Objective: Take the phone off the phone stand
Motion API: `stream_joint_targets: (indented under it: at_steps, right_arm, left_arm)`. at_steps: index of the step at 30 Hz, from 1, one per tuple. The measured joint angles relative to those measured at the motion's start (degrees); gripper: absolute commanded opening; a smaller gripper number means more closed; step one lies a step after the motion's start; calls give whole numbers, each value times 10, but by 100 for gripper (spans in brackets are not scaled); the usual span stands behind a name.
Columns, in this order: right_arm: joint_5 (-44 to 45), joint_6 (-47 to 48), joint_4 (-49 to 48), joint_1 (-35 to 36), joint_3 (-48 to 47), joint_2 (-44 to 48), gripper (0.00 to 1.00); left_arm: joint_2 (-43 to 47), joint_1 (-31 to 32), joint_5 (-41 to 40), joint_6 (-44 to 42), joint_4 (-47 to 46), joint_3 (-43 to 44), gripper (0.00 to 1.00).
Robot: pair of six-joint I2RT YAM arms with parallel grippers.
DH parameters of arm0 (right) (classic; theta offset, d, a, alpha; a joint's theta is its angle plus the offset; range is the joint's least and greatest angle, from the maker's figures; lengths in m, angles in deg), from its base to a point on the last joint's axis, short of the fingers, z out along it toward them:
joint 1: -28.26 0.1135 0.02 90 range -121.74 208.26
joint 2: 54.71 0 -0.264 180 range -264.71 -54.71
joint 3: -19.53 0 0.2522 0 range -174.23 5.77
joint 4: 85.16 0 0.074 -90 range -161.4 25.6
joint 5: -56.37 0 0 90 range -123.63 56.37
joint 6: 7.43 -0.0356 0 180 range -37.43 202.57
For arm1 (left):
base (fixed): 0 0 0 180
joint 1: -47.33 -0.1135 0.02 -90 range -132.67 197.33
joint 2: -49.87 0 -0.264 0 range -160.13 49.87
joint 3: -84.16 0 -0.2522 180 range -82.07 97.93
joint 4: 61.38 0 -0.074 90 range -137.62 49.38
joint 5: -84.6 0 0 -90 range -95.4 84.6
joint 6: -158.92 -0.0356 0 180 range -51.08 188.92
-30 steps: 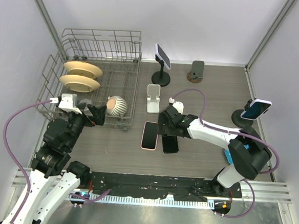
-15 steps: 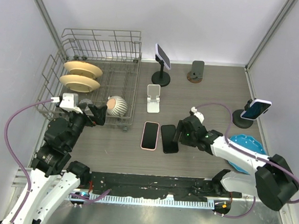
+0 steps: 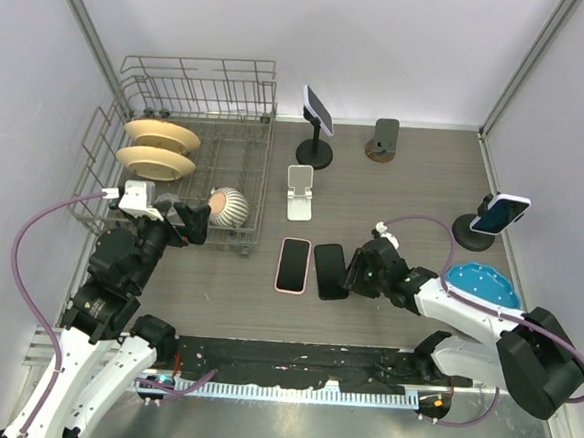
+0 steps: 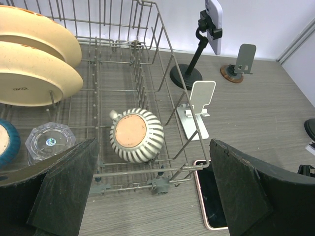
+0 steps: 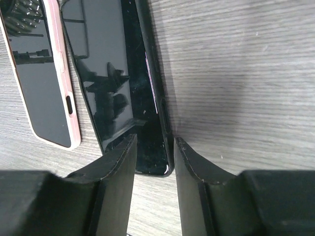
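While low beside the black phone (image 5: pixel 108 83), right gripper (image 5: pixel 154 143) jaws narrowly apart (left gripper (image 4: pixel 152 150) jaws wide apart), both empty.

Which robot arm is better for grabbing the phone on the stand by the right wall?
Right, probably. The right tool is nearer that phone; the left tool hangs open by the dish rack.

Black phone (image 3: pixel 330 271) lies flat near the white stand (image 3: pixel 300 192).

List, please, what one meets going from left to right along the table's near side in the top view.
Striped bowl → pink phone → black phone → blue plate
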Motion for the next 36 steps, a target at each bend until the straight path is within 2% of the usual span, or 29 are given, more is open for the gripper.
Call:
stream_joint_targets:
  at_steps: [7,16,23,36]
  right_arm:
    - [-37,0,-58,-2,1,-47,32]
    - [-37,18,-55,-5,2,-43,35]
    - [-26,55,-32,-60,-10,-36,36]
    - [-110,78,-114,-67,-51,-142,36]
  left_arm:
    - [-1,0,0,0,0,0,100]
    - [-1,0,2,0,0,0,100]
    - [-1,0,4,0,0,0,100]
    - [-1,0,4,0,0,0,100]
